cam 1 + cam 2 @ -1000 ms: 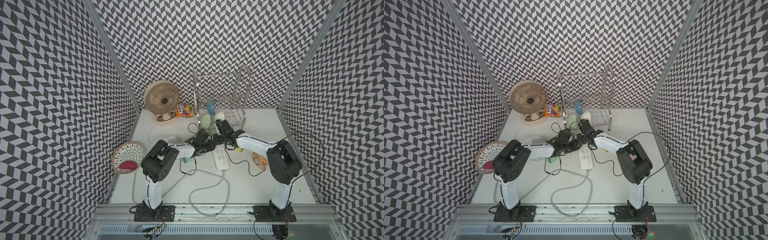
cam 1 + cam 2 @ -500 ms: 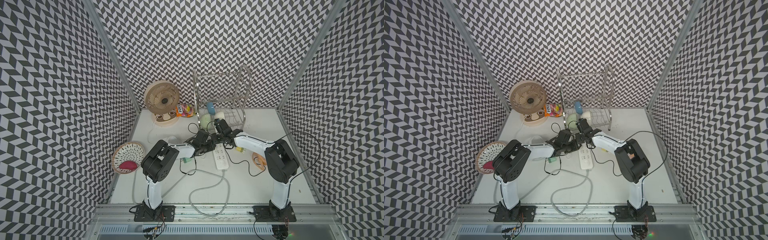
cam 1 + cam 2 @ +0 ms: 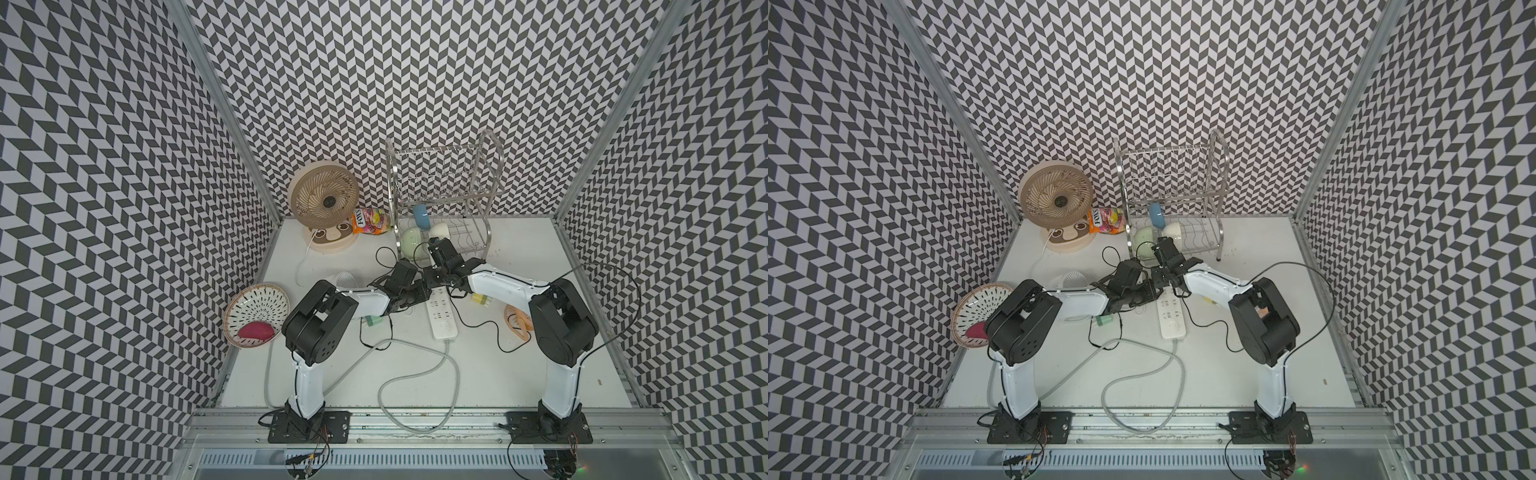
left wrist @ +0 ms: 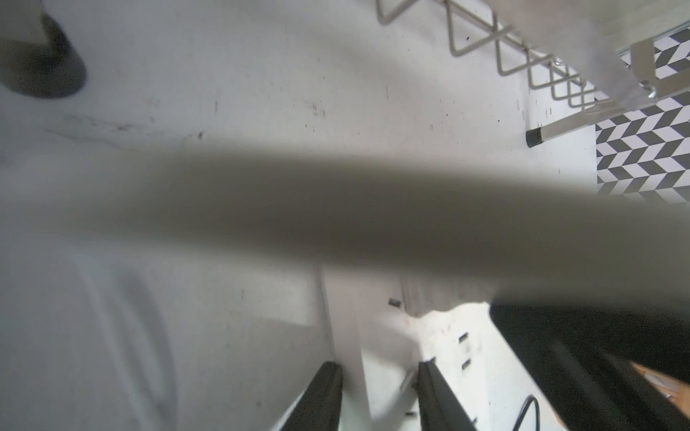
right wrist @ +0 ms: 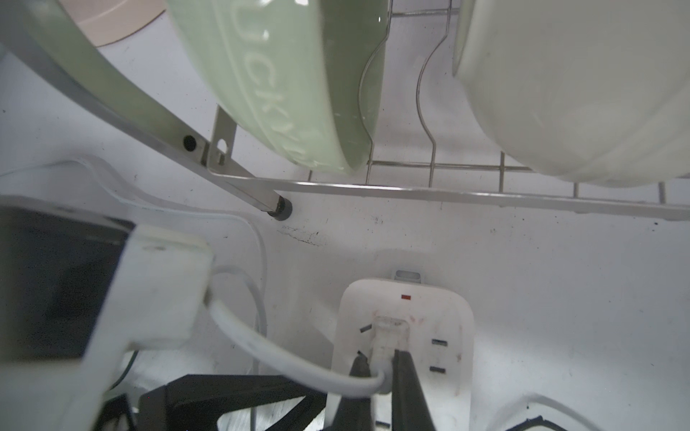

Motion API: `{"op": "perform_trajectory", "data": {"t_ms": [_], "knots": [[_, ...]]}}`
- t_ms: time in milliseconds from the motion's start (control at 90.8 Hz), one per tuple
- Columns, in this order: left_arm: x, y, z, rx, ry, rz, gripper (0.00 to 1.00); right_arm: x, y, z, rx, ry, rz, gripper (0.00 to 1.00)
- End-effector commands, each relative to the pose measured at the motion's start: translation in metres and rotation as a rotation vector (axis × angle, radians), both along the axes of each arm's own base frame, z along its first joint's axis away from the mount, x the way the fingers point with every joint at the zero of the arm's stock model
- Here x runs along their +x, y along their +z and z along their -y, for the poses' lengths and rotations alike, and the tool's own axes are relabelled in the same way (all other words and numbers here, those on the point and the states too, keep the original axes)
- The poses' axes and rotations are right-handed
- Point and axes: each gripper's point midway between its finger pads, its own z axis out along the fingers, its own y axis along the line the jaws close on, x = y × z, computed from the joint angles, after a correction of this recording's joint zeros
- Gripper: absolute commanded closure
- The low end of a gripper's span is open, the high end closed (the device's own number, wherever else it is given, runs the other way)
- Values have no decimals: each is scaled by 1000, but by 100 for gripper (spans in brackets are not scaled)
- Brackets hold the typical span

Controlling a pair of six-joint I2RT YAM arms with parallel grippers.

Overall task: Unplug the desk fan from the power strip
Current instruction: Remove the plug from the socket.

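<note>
The beige desk fan (image 3: pixel 324 198) stands in the back left corner, and its thin white cable runs forward under my left arm. The white power strip (image 3: pixel 444 322) lies mid-table, its far end between both grippers. In the right wrist view a white plug (image 5: pixel 390 332) sits in the power strip's (image 5: pixel 440 336) end sockets. My right gripper (image 5: pixel 381 364) is shut on that plug where the cable leaves it. My left gripper (image 4: pixel 377 369) holds the power strip (image 4: pixel 377 354) by its long edge, fingers partly apart. A blurred cable crosses the left wrist view.
A metal dish rack (image 3: pixel 440 195) with a green bowl (image 5: pixel 291 93) stands just behind the grippers. A snack bag (image 3: pixel 371 221), a woven basket (image 3: pixel 255 311), a green adapter (image 3: pixel 372 321) and an orange item (image 3: pixel 517 326) lie around. The strip's grey cord (image 3: pixel 415 374) loops toward the front edge.
My right gripper has closed on the white plug and its arm has shifted slightly toward the strip's far end. The left arm and the strip have stayed put.
</note>
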Motion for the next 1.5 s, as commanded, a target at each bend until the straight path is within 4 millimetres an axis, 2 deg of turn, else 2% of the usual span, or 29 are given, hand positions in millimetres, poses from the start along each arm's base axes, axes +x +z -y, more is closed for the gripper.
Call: {"op": "perform_trajectory", "data": {"t_ms": [0, 77, 220, 275, 341, 441, 496, 540, 617, 683, 848, 892, 1035, 1124, 1190, 1322, 1443, 1487], "knots": [[-37, -53, -26, 136, -7, -171, 62, -1, 17, -35, 85, 109, 43, 94], [-37, -57, -30, 160, 0, -183, 62, 0, 22, -34, 98, 98, 56, 94], [-40, -65, -38, 199, 18, -204, 62, 13, 19, -2, 24, -40, 80, 94], [-41, -66, -39, 201, 23, -208, 62, 15, 20, 5, -1, -63, 89, 94], [-42, -68, -40, 204, 26, -213, 62, 12, 22, -1, 14, -35, 85, 94], [-42, -70, -40, 205, 31, -219, 62, 0, 30, -27, 104, 80, 75, 93], [-41, -70, -41, 207, 32, -219, 62, -1, 31, -29, 118, 88, 70, 93], [-41, -70, -41, 209, 34, -216, 62, 3, 30, -21, 96, 47, 78, 92], [-41, -68, -41, 211, 36, -214, 62, 14, 27, 5, 22, -69, 99, 92], [-42, -70, -43, 217, 37, -216, 62, 16, 26, 14, -14, -99, 104, 92], [-42, -73, -42, 218, 41, -221, 62, -2, 35, -23, 100, 67, 87, 89], [-42, -73, -43, 220, 42, -222, 62, -1, 38, -21, 103, 49, 96, 89], [-44, -74, -45, 226, 44, -223, 62, 11, 36, 4, -5, -70, 125, 92], [-44, -76, -45, 227, 44, -226, 62, 1, 38, -12, 52, 24, 106, 92], [-43, -76, -44, 225, 46, -227, 62, -4, 47, -24, 129, 72, 113, 91], [-44, -76, -45, 225, 47, -228, 62, 2, 46, -7, 72, -21, 127, 91], [-44, -76, -46, 225, 50, -229, 62, -6, 56, -25, 150, 73, 121, 90], [-45, -77, -46, 225, 49, -233, 63, -7, 62, -25, 168, 68, 130, 90]]}}
